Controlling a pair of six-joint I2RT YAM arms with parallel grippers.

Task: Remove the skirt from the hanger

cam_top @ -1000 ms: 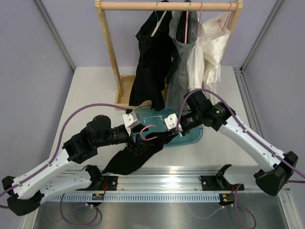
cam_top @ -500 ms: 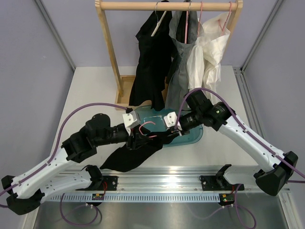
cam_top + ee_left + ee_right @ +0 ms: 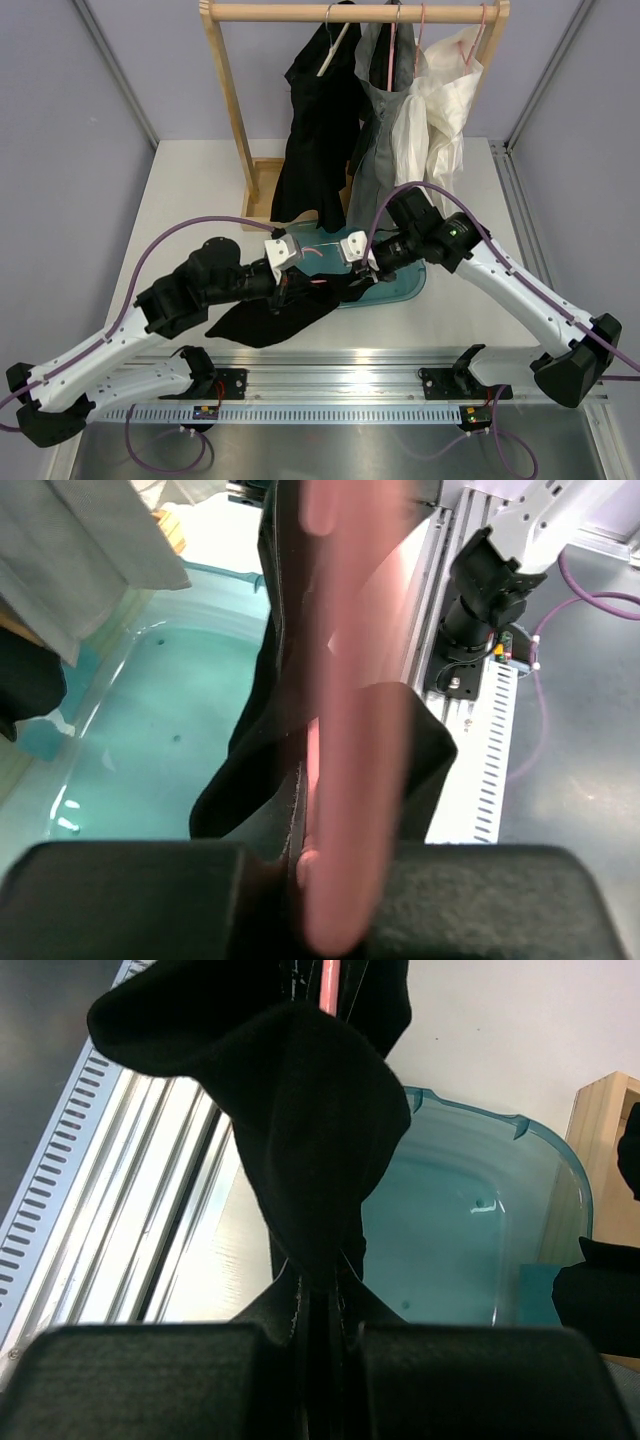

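Over the tub (image 3: pixel 405 287), left gripper (image 3: pixel 312 865) is pinching hanger (image 3: pixel 345 680), right gripper (image 3: pixel 318 1312) clamping skirt (image 3: pixel 270 320). Try pulling them apart slowly.

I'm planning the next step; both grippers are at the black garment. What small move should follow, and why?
Probably the right gripper should draw the black fabric garment away from the thin pink hanger while the left gripper holds steady. The left looks shut on the hanger, the right on the cloth, above the translucent teal tub.
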